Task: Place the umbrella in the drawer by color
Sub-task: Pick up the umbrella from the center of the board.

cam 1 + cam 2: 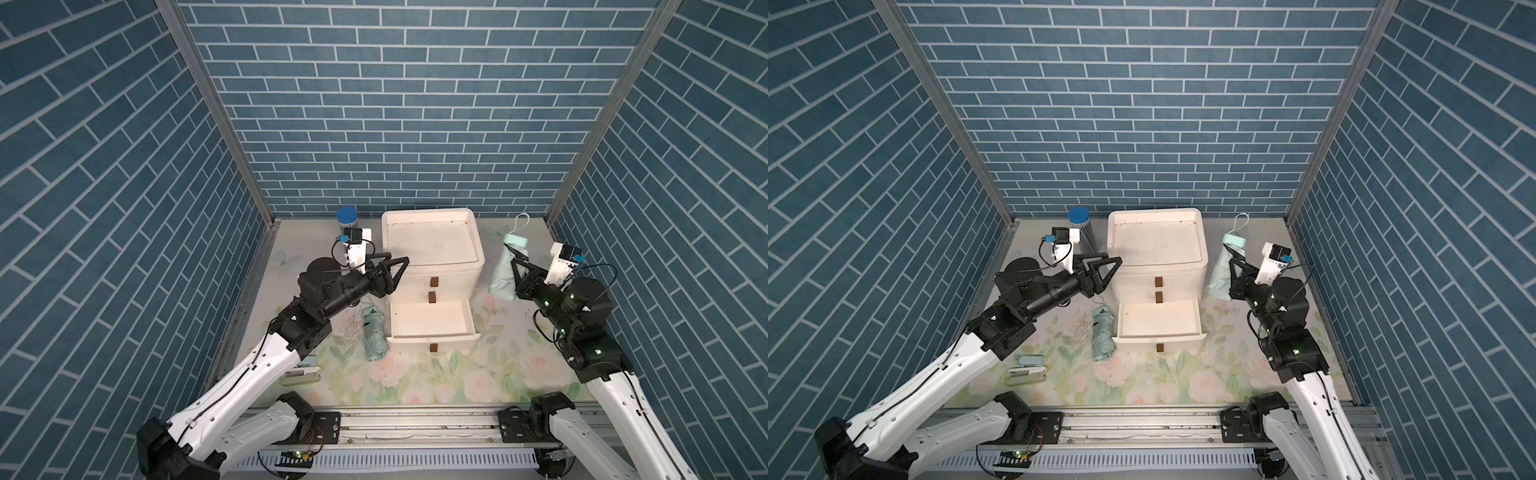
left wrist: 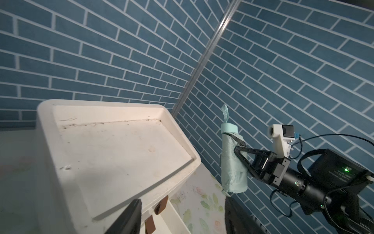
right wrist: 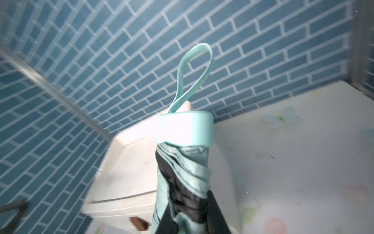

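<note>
Gripping: right gripper [image 1: 516, 266], jaws closed across the fabric of the held umbrella [image 1: 502, 276], below its cap [image 3: 185, 129].
Held umbrella: pale mint, folded, upright, strap [image 3: 194, 71] on top; just right of the cabinet [image 1: 430, 243] and apart from it. Whether its lower end touches the mat [image 1: 457, 374] I cannot tell.
Left gripper [image 1: 399, 268]: jaws spread wide with nothing between them, in the air at the cabinet's front left upper corner.
Drawer [image 1: 432, 337]: the lowest of three, pulled out, nothing inside; the two above are closed.
Second umbrella [image 1: 374, 336]: darker green, folded, lying on the mat just left of the drawer, its far end under the left arm in both top views.
In the way: the cabinet's front right corner stands between the held umbrella and the drawer.
Around: a blue-lidded jar [image 1: 347, 218] behind the left wrist camera; a thin grey scatter [image 1: 348, 328] beside the second umbrella; a small pale case [image 1: 1027, 368] near the mat's front left.
</note>
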Motion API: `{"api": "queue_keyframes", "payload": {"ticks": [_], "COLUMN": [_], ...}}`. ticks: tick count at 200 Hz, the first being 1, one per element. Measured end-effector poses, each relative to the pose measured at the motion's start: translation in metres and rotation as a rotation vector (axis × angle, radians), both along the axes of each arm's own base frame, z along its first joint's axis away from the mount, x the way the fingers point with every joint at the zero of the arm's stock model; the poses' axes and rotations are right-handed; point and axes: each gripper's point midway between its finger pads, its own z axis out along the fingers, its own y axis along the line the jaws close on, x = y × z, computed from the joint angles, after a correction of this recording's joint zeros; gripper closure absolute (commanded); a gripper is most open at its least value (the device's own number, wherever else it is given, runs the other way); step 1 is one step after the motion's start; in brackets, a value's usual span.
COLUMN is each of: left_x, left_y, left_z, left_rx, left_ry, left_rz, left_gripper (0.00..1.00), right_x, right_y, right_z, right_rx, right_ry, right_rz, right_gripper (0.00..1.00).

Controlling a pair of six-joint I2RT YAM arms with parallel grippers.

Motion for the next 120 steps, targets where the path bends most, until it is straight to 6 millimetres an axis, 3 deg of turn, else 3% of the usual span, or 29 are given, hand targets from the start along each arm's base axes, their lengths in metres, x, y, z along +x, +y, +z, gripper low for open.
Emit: {"api": "queue_keyframes", "payload": {"ticks": [28, 53, 94, 120], "left_x": [-0.014, -0.023, -0.028, -0.034], "left_y": [-0.024, -0.042, -0.052, -0.054], "left_z": [-0.002, -0.011, -0.018, -0.013], "left_rx": [-0.007, 0.007, 0.022, 0.015], "left_ry": [-0.008, 0.005, 0.012, -0.013], "left_rz": [-0.132, -0.207, -0.245, -0.276], "left_gripper": [0.28, 0.28, 0.30, 0.48], "right_x": [-0.021, -0.038, -0.055, -0.061], "right_y": [0.072, 0.119, 0.156, 0.167], "right_z": [0.018, 0.021, 0.034, 0.044], "right_rx": [0.078, 0.119, 0.162, 0.180], "right_ry": [-0.060, -0.073, -0.117, -0.147], "right_rz": [0.270, 0.438, 0.551, 0.572], "right_gripper": [1.00, 1.00, 1.00, 1.00]}}
